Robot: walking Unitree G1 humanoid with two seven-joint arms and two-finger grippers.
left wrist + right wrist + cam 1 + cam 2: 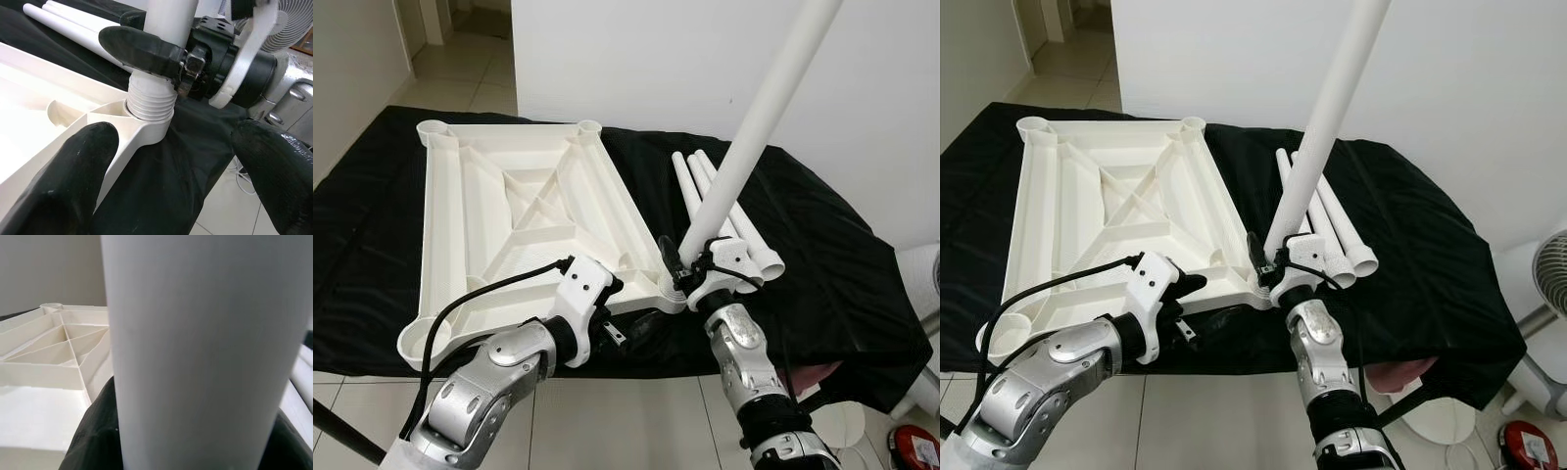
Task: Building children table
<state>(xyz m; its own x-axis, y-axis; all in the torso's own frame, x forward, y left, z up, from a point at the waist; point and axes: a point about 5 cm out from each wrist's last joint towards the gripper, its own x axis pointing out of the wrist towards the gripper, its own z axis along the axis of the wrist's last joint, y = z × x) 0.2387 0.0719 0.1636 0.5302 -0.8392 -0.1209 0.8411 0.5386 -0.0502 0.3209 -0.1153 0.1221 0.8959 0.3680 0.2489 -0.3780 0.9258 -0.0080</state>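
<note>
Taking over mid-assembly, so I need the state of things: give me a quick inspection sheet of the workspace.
Surface: black cloth covering a low platform.
Job's things: white tabletop lying underside up; one leg standing tilted in its near right corner socket, thread partly exposed in the left wrist view; spare legs lying beside the tabletop on the cloth.
Clutter: nothing seen.
Grippers: right gripper shut on the leg near its base; left gripper open, at the tabletop's near edge.
Cables: black cable along left arm.
Surroundings: white wall, tiled floor, fan at right.
</note>
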